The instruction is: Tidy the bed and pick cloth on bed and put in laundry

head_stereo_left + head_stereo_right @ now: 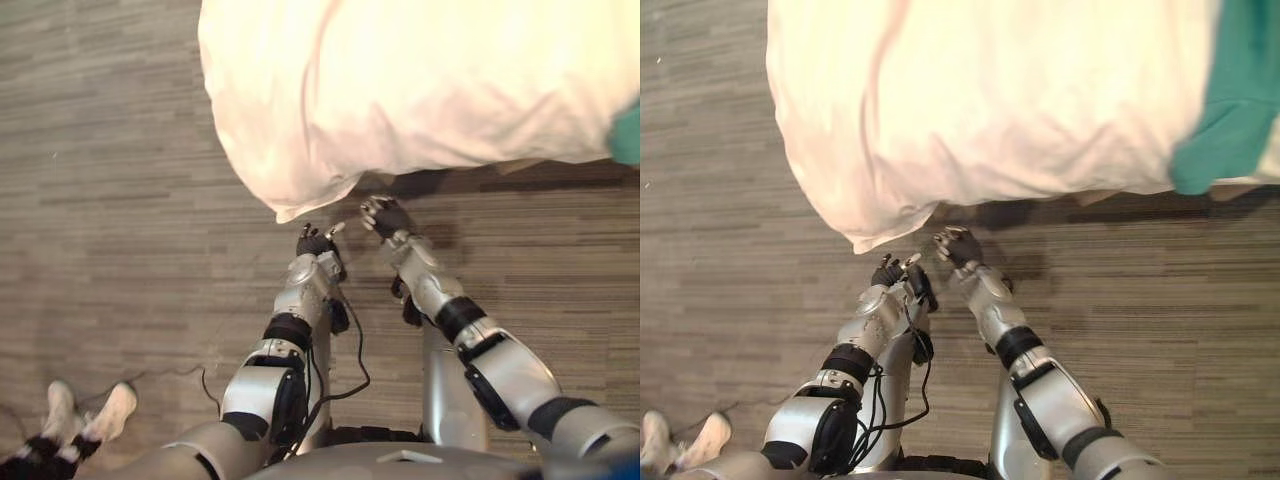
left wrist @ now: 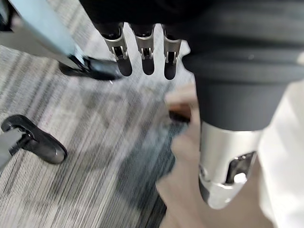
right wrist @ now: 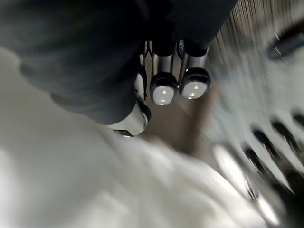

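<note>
One white duvet (image 1: 420, 90) is covering the bed, with its corner hanging down over the grey striped floor (image 1: 120, 200). One teal cloth (image 1: 1230, 100), the item to collect, is lying on the duvet and draping over its near edge, well apart from that corner. The right eye view is giving a broad stretch of it, the left eye view a sliver. Two hands are hovering just below the duvet corner, the left hand (image 1: 316, 242) nearest it and the right hand (image 1: 386, 216) just beside, toward the cloth. The left wrist view is showing the left hand's fingers (image 2: 148, 52) straight, apart from the thumb (image 2: 223, 161), holding nothing. The right hand's state cannot be told from its blurred wrist view. Two white shoes (image 1: 88, 412) of one person are standing on the floor, well apart from the duvet.
</note>
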